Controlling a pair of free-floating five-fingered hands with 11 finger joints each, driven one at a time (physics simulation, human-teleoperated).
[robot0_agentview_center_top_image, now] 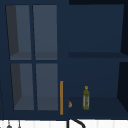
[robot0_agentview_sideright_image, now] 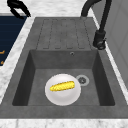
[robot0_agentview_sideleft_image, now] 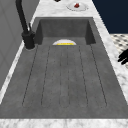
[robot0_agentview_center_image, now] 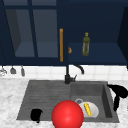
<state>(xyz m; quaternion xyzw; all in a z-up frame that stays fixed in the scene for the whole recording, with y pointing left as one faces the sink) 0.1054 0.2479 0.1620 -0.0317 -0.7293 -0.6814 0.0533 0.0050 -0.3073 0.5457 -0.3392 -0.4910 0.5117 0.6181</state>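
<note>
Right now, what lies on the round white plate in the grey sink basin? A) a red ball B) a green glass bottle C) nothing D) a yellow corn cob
D: the yellow corn cob lies across the round white plate in the grey sink basin.

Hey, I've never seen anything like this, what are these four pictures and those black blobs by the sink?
These are renders from a simulated kitchen. The black shapes are the robot: two floating hands with no arms or body. The front view faces the sink: the left hand hangs at its front left edge, the right hand at its right rim, fingers curled downward. Neither holds anything. The two side views look along the sink from its left and its right. In the basin a white plate carries a corn cob, next to the drain; the black faucet stands behind. A red ball sits in the front view's foreground. The upper view shows a wall cabinet with a bottle on its shelf.
</note>
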